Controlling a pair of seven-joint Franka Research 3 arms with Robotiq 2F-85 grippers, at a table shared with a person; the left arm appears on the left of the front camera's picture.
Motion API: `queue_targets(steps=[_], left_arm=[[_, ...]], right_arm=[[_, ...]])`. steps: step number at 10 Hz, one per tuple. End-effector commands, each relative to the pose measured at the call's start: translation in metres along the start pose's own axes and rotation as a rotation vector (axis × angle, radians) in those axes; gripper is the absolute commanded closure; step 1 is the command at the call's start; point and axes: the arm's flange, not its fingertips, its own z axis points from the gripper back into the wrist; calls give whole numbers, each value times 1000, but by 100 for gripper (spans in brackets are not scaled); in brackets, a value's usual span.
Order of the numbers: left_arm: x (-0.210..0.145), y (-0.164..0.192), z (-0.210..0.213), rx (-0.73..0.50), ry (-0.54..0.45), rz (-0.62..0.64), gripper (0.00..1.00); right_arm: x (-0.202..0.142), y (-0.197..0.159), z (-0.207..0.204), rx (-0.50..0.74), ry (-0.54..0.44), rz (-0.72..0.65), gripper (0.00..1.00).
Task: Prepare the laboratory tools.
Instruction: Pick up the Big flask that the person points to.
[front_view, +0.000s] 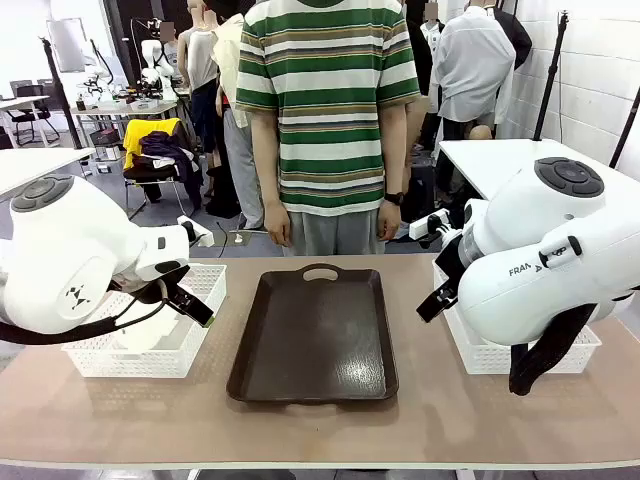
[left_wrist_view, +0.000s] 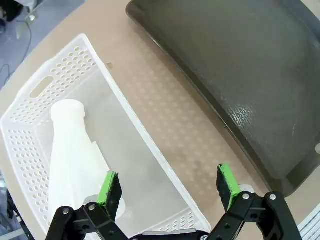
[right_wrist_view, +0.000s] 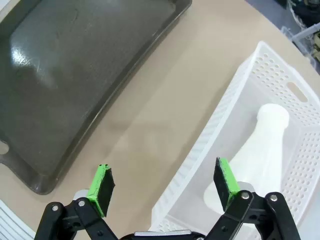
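Flasks lie one in each basket, both on their sides. The left flask (left_wrist_view: 75, 150) rests inside the left basket (left_wrist_view: 132, 130), with its neck toward the end wall that has the handle slot and its wide base toward the camera. The left gripper (left_wrist_view: 168, 187) hangs over the near corner of this basket. Its jaws stand wide apart and hold nothing. In the left wrist view one green pad is in front of the flask's base, and the other is over the bare table (left_wrist_view: 165, 100) between basket and tray (left_wrist_view: 240, 65). Whether that pad touches the flask I cannot tell.

The right side is almost a mirror of this. The right flask (right_wrist_view: 260, 155) lies in the right basket (right_wrist_view: 215, 135), neck toward the slotted end wall. The right gripper (right_wrist_view: 163, 185) is also spread wide with nothing between the pads. One pad is in front of the flask's base, the other over the table beside the tray.

The dark brown tray sits in the middle of the table, between the two baskets and apart from both. A person (front_view: 330, 110) in a striped shirt stands at the far side behind the tray, hands hanging down.
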Motion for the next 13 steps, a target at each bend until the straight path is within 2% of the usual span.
queue_targets(steps=[1,13], left_arm=[[0,0,0,0,0,0,0],[0,0,0,0,0,0,0]], right_arm=[[0,0,0,0,0,0,0],[0,0,0,0,0,0,0]])
